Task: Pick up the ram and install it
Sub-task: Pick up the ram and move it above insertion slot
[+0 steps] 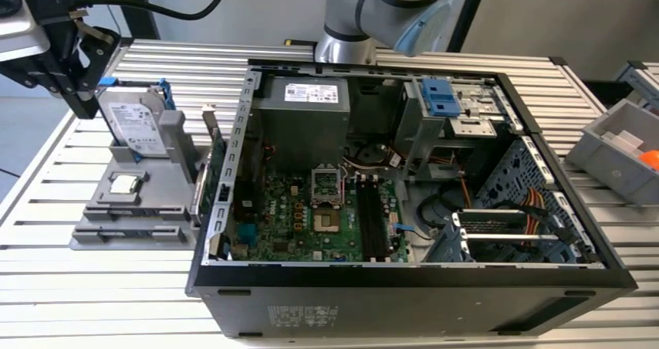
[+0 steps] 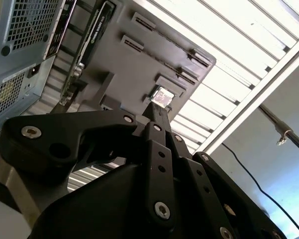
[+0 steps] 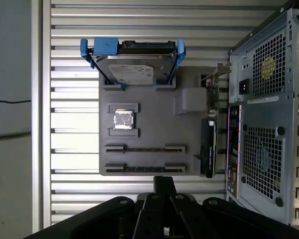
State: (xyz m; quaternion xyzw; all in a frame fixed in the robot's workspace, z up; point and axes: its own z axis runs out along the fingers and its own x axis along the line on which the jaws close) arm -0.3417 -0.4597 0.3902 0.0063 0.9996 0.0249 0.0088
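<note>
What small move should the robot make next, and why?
Probably shift the pincer over the ram, which seems to stand edge-up in a long holder of the grey tray. The pincer looks shut and empty, and hangs apart from the tray, so nothing is picked up yet.

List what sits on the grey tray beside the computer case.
A hard drive in a blue-tabbed frame, a small silver chip and an upright card by the case. The tray beneath the drive is covered. What its two long slots hold is unclear.
</note>
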